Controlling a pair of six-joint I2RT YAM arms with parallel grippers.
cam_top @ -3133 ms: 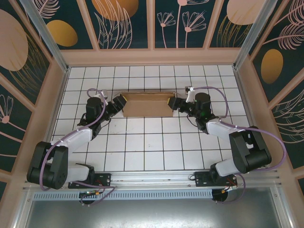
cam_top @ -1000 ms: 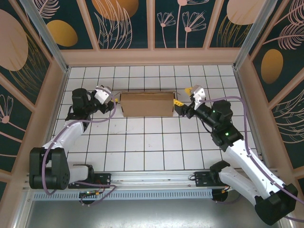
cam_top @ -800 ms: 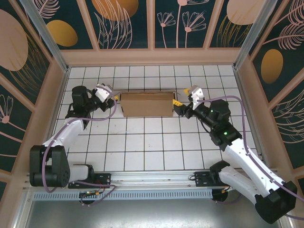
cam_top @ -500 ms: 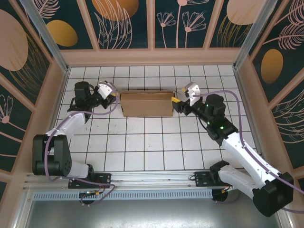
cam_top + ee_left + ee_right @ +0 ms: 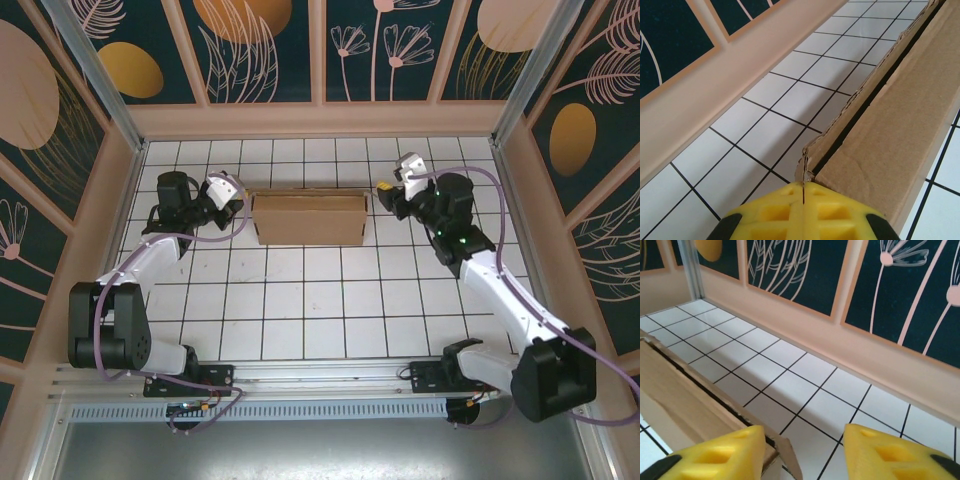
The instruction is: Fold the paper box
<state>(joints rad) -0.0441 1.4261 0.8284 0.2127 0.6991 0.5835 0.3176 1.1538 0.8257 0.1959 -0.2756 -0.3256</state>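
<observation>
The paper box [image 5: 308,219] is a brown cardboard shape lying across the far middle of the tiled floor. My left gripper [image 5: 241,207] is at its left end. In the left wrist view the yellow fingers [image 5: 840,212] are pressed together, and a torn cardboard corner [image 5: 805,167] of the paper box [image 5: 900,125] runs into their seam. My right gripper [image 5: 382,191] is at the box's far right corner. In the right wrist view it [image 5: 805,460] stands open, its left finger [image 5: 715,455] over the end of the paper box [image 5: 685,390], with a small flap tip [image 5: 789,457] poking into the gap.
The floor of white tiles [image 5: 320,300] is ringed by a pink wall [image 5: 320,120] with dark painted panels, two tile rows behind the box. Both arm bases sit on the metal rail [image 5: 320,380] at the near edge.
My left gripper has shut at the box's left end. My right arm has swung toward the far wall, bringing its gripper to the box's far right corner with narrower jaws.
</observation>
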